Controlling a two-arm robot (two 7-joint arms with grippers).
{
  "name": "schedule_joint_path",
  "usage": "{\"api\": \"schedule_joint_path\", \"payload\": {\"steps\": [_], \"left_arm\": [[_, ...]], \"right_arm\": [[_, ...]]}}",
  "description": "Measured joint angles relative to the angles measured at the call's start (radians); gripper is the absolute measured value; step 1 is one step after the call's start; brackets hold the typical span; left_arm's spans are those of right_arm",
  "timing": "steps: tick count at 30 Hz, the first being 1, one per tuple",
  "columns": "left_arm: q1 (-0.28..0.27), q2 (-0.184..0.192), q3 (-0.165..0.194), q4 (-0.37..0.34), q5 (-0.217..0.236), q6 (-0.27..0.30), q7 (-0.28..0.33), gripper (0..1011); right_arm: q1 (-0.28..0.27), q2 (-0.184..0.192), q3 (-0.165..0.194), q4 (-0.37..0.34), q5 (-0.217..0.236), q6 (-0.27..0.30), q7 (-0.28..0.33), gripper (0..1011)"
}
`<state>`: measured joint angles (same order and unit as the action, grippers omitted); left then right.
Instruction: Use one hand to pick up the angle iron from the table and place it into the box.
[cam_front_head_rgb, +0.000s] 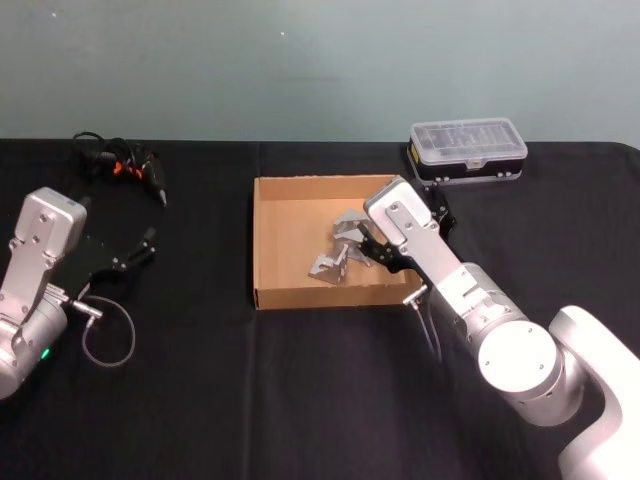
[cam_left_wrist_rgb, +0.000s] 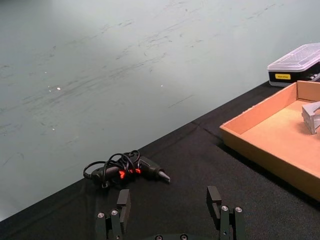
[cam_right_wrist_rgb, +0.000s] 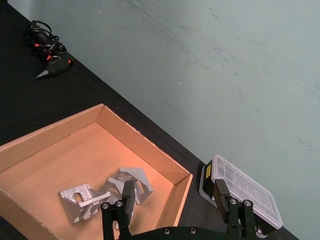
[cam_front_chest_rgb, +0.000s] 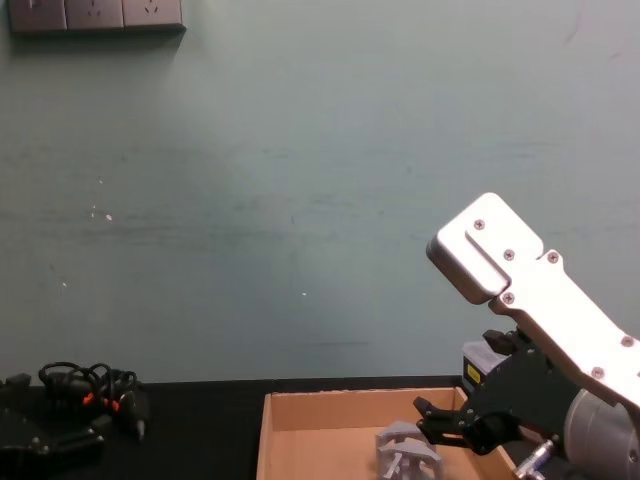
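The right pincer (cam_front_head_rgb: 385, 245) hangs spread and empty over the right side of the box (cam_front_head_rgb: 270, 240), above the angle irons (cam_front_head_rgb: 335, 250). The left pincer (cam_front_head_rgb: 135, 250), also spread, rests over the tabletop (cam_front_head_rgb: 300, 380) at far left.

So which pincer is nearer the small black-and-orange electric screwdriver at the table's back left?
Left. The left pincer sits just in front of the screwdriver; the right pincer hangs over the tan cardboard box.
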<state>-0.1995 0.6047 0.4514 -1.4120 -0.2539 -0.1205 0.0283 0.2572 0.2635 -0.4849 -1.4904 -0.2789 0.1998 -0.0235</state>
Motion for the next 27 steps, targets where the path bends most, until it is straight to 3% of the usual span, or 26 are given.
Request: {"api": "schedule_joint_path", "payload": {"steps": [27], "left_arm": [[0.0,0.0,0.0,0.0,0.0,0.0,0.0,1000]], "right_arm": [[0.001,0.001,0.0,-0.002,0.004,0.003,0.002,1000]]}}
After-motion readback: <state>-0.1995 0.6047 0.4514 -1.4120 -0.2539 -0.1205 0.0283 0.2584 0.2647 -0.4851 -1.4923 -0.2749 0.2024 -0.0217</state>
